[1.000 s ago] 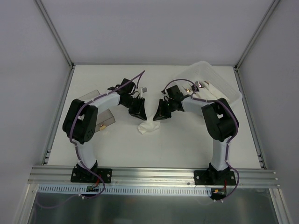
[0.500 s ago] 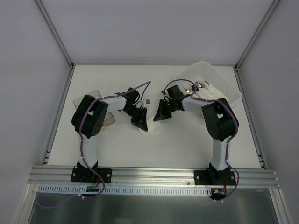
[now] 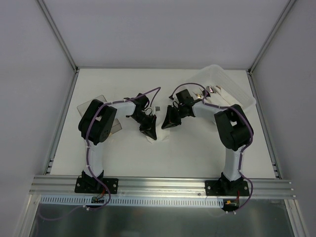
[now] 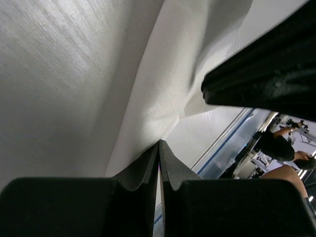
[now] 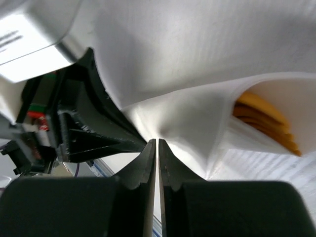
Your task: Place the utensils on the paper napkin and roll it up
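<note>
The paper napkin lies bunched mid-table, mostly covered by both grippers. My left gripper points down on its left side. In the left wrist view its jaws are shut on a fold of the napkin. My right gripper comes in from the right. In the right wrist view its jaws pinch a puckered corner of the napkin, with only a hairline slit between them. The orange utensils show inside the napkin's open fold.
A translucent plastic tray stands tilted at the back right behind the right arm. A smoky clear box sits at the left, partly hidden by the left arm. A small dark-and-metal bit behind the grippers is part of my left gripper.
My left gripper came down and forward onto the napkin and shut on it, now hiding most of the sheet. The right gripper stayed in place, its jaws easing a hair apart.
</note>
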Controlling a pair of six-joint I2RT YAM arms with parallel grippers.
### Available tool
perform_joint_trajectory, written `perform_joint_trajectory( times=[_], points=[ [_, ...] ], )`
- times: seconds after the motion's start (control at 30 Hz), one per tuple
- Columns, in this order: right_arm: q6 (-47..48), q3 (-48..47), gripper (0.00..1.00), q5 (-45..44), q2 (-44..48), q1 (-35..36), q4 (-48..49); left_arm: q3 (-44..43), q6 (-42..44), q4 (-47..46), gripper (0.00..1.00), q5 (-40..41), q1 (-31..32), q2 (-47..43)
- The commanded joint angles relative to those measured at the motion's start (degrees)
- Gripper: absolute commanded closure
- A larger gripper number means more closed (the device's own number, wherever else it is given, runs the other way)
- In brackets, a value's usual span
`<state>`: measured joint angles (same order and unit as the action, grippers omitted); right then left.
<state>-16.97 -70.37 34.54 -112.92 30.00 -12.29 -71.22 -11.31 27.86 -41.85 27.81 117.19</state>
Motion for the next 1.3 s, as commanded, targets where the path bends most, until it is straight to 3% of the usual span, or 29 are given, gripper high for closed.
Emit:
perform_joint_trajectory(
  times=[0.0,0.23,0.53,0.7,0.9,1.27],
  points=[
    [1.7,0.8,0.92,2.1,4.0,1.6,-0.8,1.6,2.4,-0.6,0.95,12.6,0.8,5.6],
    [3.1,1.4,0.92,-0.4,-0.6,2.6,-3.2,1.5,2.4,-0.5,0.93,12.0,0.8,5.8],
    [6.2,-0.2,0.94,-6.1,-4.3,2.5,-8.4,-0.1,2.2,-0.6,0.78,7.3,-0.5,-0.6],
    [7.1,-1.0,0.94,-8.1,-5.0,2.5,-10.0,-0.3,0.5,-0.6,0.75,5.1,-0.7,-5.3],
    [7.5,-1.2,0.94,-9.1,-5.2,2.5,-10.6,-3.1,-0.3,-0.5,0.65,4.7,-5.2,-9.3],
    [7.5,-1.4,0.95,-9.7,-5.4,2.4,-10.6,-9.4,1.1,0.4,0.56,4.7,-6.4,-5.0]
  ],
)
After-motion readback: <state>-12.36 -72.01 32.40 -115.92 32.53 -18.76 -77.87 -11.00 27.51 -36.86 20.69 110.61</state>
